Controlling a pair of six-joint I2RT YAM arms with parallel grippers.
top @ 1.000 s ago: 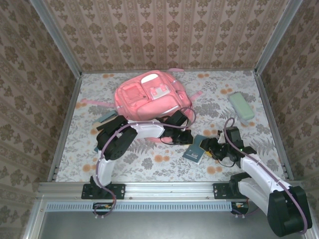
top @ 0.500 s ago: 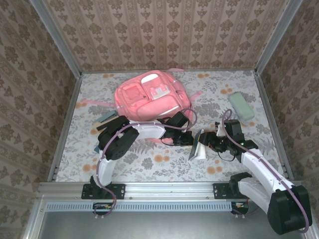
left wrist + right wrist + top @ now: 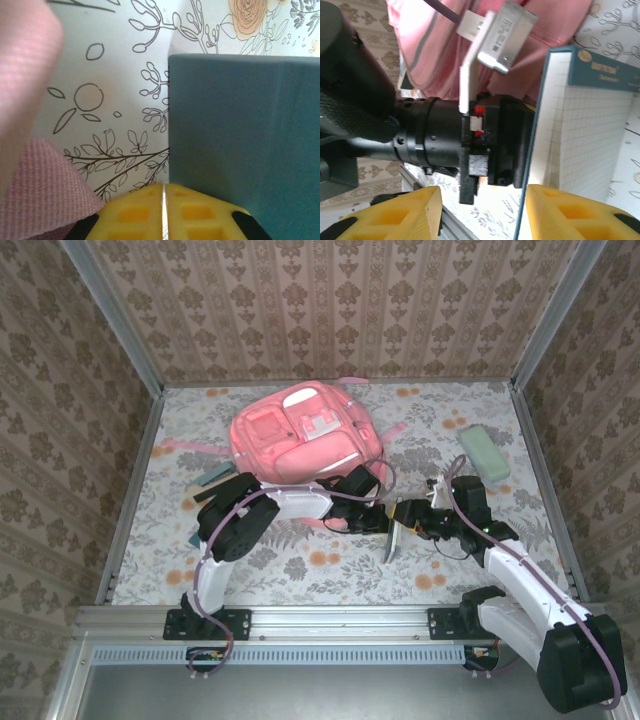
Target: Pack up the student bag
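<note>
The pink student bag lies at the back middle of the table; its fabric shows in the left wrist view and the right wrist view. A notebook with a teal cover stands on edge between the two grippers. My left gripper is shut, its yellow tips right by the teal cover. My right gripper is open; the notebook's white grid side lies against one finger, and nothing sits between the fingers.
A light green pencil case lies at the back right. A small teal item and a dark one lie left of the bag. Patterned walls close the table on three sides. The left arm's wrist is close to my right fingers.
The notebook lay flat on the table and now stands nearly upright. The right gripper has risen and shifted toward the back with it. The left arm has barely moved.
</note>
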